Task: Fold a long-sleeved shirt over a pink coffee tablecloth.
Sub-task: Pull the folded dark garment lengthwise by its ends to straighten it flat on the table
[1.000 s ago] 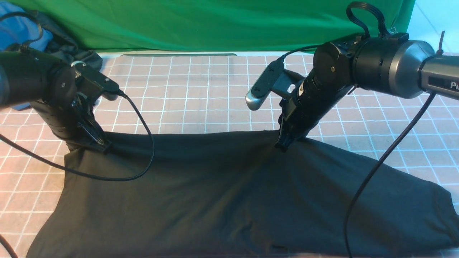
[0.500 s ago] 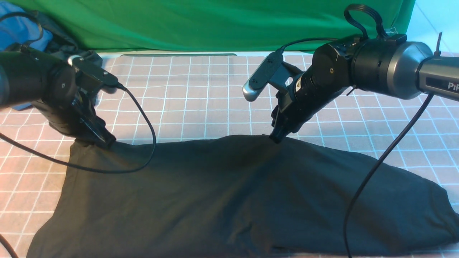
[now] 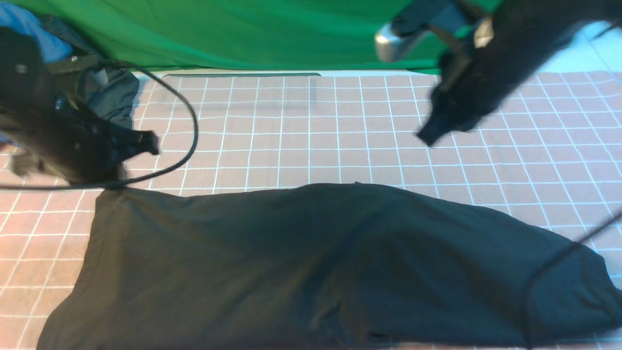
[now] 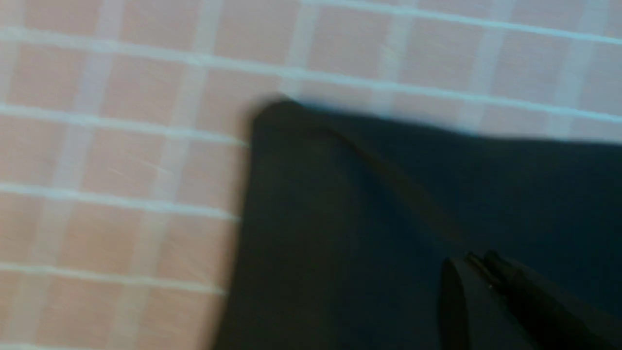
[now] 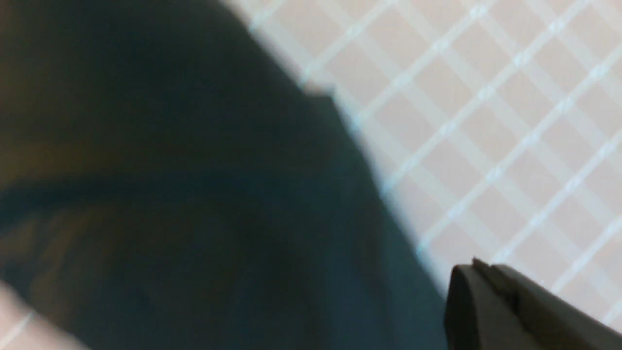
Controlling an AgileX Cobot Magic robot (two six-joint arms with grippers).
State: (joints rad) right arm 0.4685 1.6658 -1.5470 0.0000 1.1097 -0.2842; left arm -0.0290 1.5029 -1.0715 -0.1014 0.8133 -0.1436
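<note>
Left gripper and right gripper, both pressed together and empty, hang clear of the shirt on the tablecloth

Beyond the long-sleeved shirt's far edge, the left end effector and right end effector are blurred dark shapes. The shirt's near edge is cut off.

1 shirt, 1 tblcloth, 2 hands
</note>
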